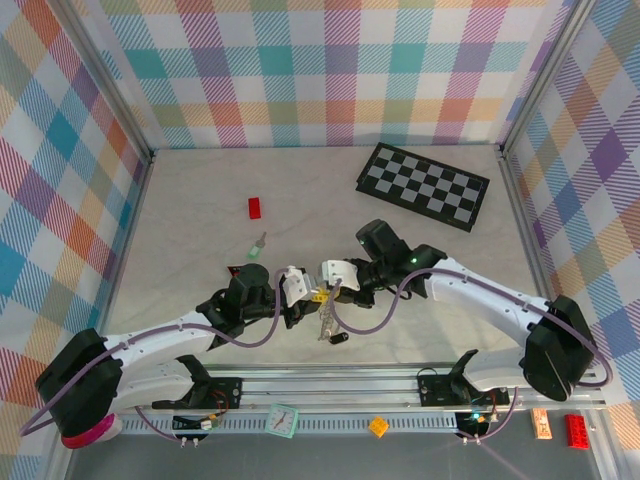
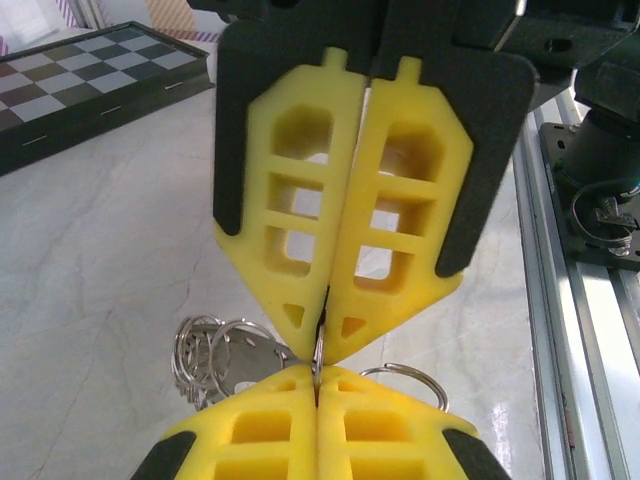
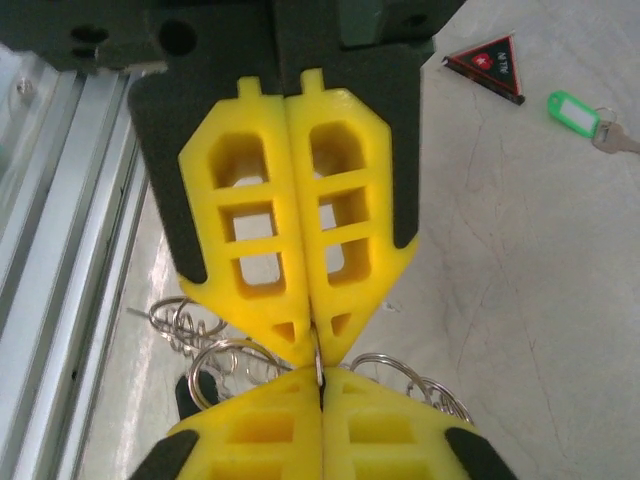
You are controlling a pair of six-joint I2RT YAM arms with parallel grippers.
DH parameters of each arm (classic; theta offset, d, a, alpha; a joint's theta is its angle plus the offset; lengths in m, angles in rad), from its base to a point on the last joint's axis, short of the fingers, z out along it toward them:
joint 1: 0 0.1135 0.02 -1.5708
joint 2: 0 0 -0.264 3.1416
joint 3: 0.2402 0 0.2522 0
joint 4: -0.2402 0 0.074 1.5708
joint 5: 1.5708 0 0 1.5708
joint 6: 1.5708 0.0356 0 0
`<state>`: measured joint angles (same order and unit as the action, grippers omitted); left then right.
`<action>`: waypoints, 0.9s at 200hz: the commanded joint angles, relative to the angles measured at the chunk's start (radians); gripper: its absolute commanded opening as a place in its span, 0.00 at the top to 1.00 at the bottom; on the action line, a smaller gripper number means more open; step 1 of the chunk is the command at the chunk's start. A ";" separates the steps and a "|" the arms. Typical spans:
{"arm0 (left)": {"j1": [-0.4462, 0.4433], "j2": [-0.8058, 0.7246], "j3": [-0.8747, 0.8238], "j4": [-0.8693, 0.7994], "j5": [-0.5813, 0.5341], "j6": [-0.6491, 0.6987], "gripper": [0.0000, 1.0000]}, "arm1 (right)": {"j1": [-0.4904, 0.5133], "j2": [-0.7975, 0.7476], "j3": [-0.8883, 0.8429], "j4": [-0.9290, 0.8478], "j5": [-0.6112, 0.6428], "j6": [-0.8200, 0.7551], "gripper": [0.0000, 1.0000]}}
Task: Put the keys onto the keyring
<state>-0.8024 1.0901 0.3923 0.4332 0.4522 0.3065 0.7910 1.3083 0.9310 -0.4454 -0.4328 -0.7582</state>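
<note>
The green key (image 1: 258, 245) is lying flat on the counter (image 1: 190, 200), left of the point where the two arms are meeting and well apart from the keyring. The left claw (image 2: 317, 378) is standing fully closed, its yellow fingers pressing together on a thin strand of the keyring (image 2: 215, 348). The keyring is hanging between the two claws near the front edge of the counter, its loops bunching below and to either side of the pinch point; whether the lowest loop is touching the counter cannot be told. The black key (image 1: 338, 338) is sitting at the bottom of the bunch and is judged to be on the ring already. The right claw (image 3: 320, 378) is meeting the left claw tip to tip and is likewise fully closed on the same strand. The step in hand is judged to be bracing the ring between both claws, with the green key not yet threaded. The next move is calling for one claw to let go while the other is holding the ring steady, then for a fine pinch on the green key's head and careful alignment of its hole with the ring.
</note>
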 commanded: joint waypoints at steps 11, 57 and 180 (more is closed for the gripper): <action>0.006 0.010 -0.015 0.134 0.049 -0.031 1.00 | -0.112 -0.122 -0.127 0.247 -0.207 0.179 0.76; 0.012 0.068 -0.108 0.442 0.051 -0.150 1.00 | -0.173 -0.186 -0.360 0.665 -0.288 0.426 0.63; 0.014 0.142 -0.153 0.658 0.054 -0.204 1.00 | -0.172 -0.054 -0.408 0.869 -0.405 0.545 0.78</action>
<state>-0.7952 1.2259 0.2501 0.9791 0.4782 0.1184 0.6163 1.2411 0.5220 0.3611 -0.7792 -0.2394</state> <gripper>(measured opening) 0.043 0.246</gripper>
